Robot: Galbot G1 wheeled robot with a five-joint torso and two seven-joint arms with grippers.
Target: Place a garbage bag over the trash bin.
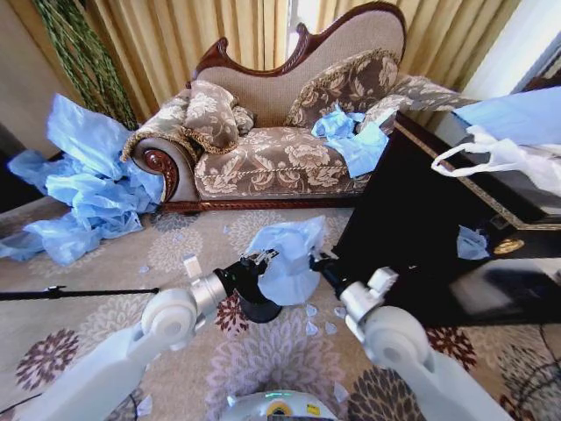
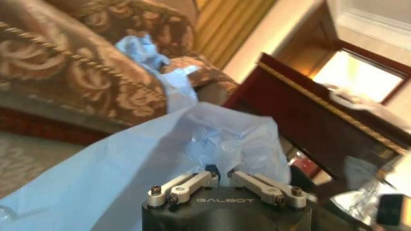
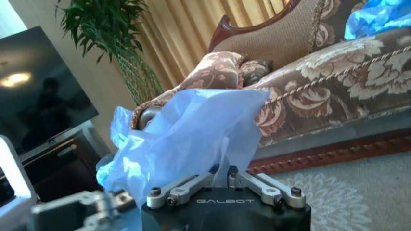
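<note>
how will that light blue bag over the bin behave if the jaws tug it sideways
Likely floppy: the garbage bag sags in crumpled folds between the left gripper and the right gripper. Probably very light, since thin film lets light through in the left wrist view. A hard tug might tip the small trash bin beneath it.

Floral rug [image 1: 263, 351] under me. Carved floral chaise sofa [image 1: 280, 140] far centre, gold curtains [image 1: 219, 35] behind it, plant [image 1: 83, 53] far left. Blue bag heap [image 1: 83, 189] on the floor left. Dark wooden cabinet [image 1: 421, 219] right, white handled bag [image 1: 500, 158] on top.
</note>
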